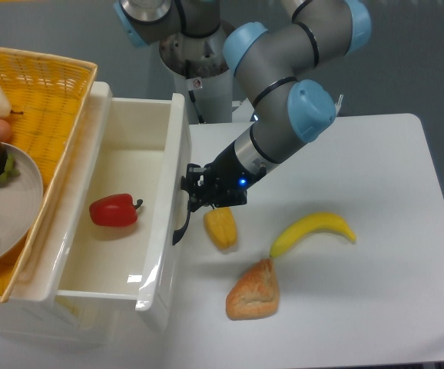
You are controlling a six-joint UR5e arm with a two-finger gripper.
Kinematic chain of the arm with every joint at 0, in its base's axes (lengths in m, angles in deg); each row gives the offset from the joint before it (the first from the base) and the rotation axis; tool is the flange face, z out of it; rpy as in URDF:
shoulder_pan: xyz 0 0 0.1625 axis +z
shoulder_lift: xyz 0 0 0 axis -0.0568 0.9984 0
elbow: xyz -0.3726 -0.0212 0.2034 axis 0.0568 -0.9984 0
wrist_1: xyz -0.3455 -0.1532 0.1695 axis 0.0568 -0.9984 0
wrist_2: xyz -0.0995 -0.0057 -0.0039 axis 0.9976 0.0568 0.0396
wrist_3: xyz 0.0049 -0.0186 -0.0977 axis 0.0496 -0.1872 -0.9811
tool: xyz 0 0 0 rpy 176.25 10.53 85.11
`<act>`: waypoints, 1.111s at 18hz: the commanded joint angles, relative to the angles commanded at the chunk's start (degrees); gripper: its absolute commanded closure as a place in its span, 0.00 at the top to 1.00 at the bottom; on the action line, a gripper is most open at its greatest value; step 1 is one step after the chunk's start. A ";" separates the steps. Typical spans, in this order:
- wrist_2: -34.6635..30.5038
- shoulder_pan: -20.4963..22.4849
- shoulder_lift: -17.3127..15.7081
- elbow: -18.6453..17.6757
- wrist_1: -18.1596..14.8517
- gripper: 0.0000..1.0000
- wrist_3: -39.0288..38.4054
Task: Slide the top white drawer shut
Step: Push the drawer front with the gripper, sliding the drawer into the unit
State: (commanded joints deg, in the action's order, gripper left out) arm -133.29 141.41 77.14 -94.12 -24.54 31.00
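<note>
The top white drawer (160, 223) stands partly open at the left, with glossy walls and a curved black handle (182, 223) on its front panel. A red bell pepper (113, 211) lies inside it. My gripper (193, 194) presses against the front panel right at the handle. Its dark fingers sit close together, and whether they clasp the handle is unclear.
A yellow woven basket (49, 108) with a plate of produce sits above the drawer's left side. On the white table lie a yellow bell pepper (220, 227), a banana (313, 232) and a bread piece (253, 290). The robot base (199, 69) stands behind.
</note>
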 joint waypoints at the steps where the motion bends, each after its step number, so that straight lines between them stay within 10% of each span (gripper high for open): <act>1: 0.00 -0.09 0.00 0.00 0.00 0.10 -0.26; 20: 0.00 -3.52 0.00 -0.09 0.53 0.11 -3.16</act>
State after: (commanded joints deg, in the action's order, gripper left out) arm -133.29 137.89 77.14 -94.21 -24.02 27.83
